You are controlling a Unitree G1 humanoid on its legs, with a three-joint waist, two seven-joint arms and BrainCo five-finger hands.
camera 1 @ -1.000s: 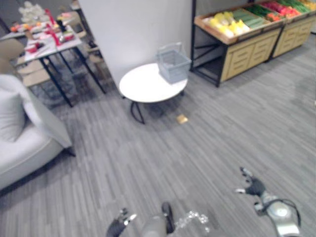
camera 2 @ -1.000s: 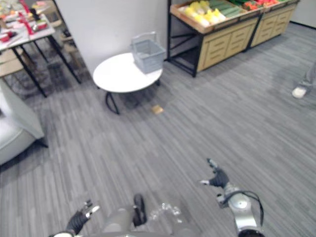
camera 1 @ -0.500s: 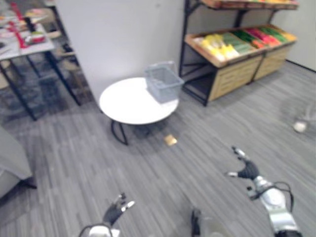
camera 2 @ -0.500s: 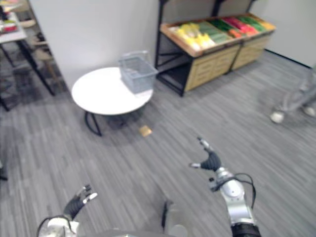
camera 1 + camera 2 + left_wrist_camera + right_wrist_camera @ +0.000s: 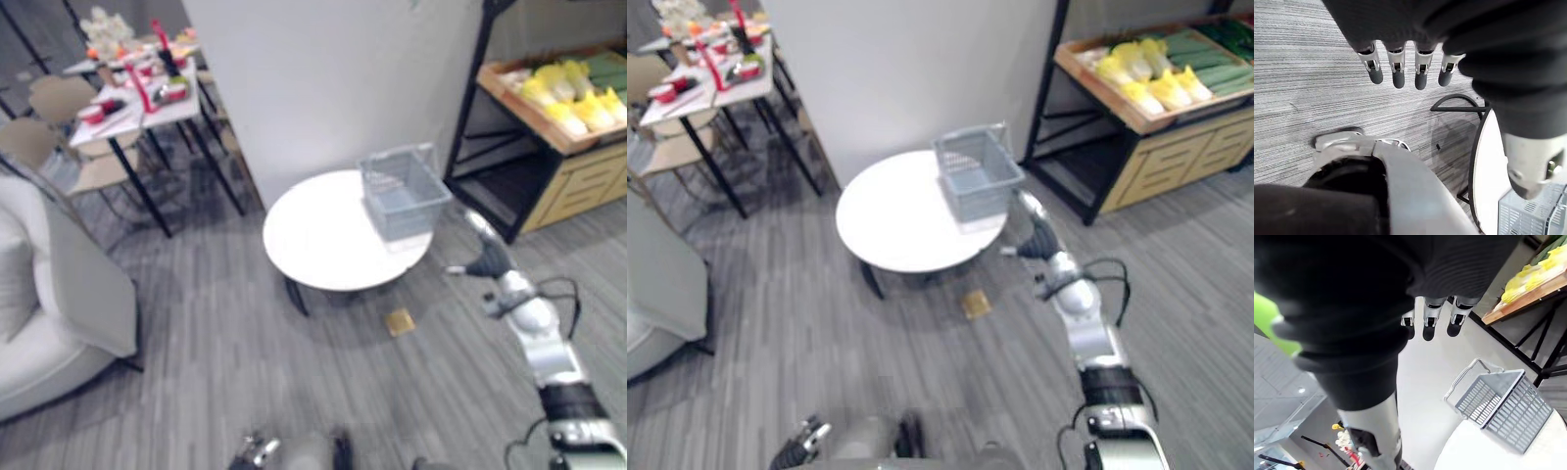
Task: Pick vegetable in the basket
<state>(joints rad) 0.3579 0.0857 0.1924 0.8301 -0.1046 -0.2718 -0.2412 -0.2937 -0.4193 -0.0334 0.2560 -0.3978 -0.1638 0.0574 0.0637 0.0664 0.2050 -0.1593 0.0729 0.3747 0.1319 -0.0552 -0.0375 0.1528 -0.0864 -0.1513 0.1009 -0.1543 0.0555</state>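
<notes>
Basket: grey slatted plastic, rectangular, thin wire handle. It sits on the round white surface, near the right hand and apart from its fingertips. Right hand: fingers straight, thumb spread, empty.

Vegetables: pale yellow-green leafy heads in a wooden crate, well beyond that hand.

Left hand: low, fingers straight, empty.

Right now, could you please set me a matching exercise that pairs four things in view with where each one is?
Things:
1. basket
2. tan tile
3. yellow vegetables
4. right hand

Places:
A. on the floor
B. in the wooden rack
C. in the air beside the basket, fingers open
D. on the round white table

Pairs: 1-D, 2-A, 3-B, 4-C.
</notes>
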